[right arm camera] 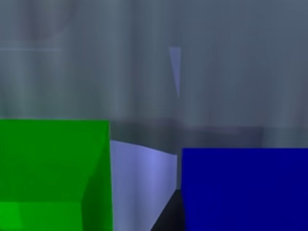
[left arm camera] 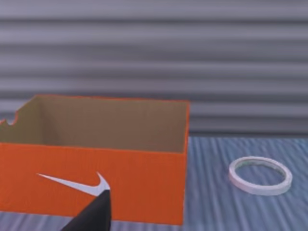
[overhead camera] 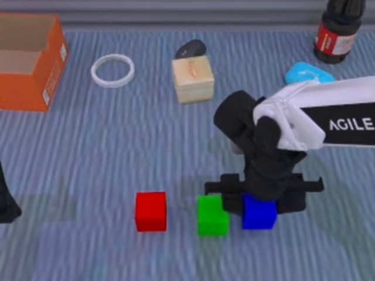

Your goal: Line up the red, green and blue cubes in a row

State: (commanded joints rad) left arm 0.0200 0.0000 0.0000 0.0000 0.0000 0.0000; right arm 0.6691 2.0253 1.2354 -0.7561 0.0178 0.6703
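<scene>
A: From above, where do the cubes sit?

B: All three are on the near part of the bench (overhead camera: 88,146). The red cube (overhead camera: 150,211) stands alone at the left of the group. The green cube (overhead camera: 211,215) is well to its right, and the blue cube (overhead camera: 259,212) is just beside the green one, on its right.

A: And the arms?

B: The right arm reaches in from the right edge, with the right end effector (overhead camera: 263,196) low over the blue cube and covering its far edge. Whether it grips the cube or has let go, I cannot tell. The left end effector (overhead camera: 6,202) is only a dark shape at the left edge, parked.

A: Anything else on the bench?

B: An orange box (overhead camera: 50,64) at the far left, a white tape ring (overhead camera: 112,70) beside it, a tan wooden block (overhead camera: 193,79) with a dark object (overhead camera: 190,48) behind it, a light-blue soap bar (overhead camera: 307,74) and a dark bottle (overhead camera: 337,29) at the far right.

A: The left wrist view?

B: The open orange box (left arm camera: 139,178) takes up its lower left part, the tape ring (left arm camera: 260,175) lies beside it, and one dark fingertip (left arm camera: 96,214) of the left end effector shows.

A: The right wrist view?

B: Very close: the green cube (right arm camera: 48,173) and the blue cube (right arm camera: 245,190) sit side by side with a narrow gap of pale surface between them.
</scene>
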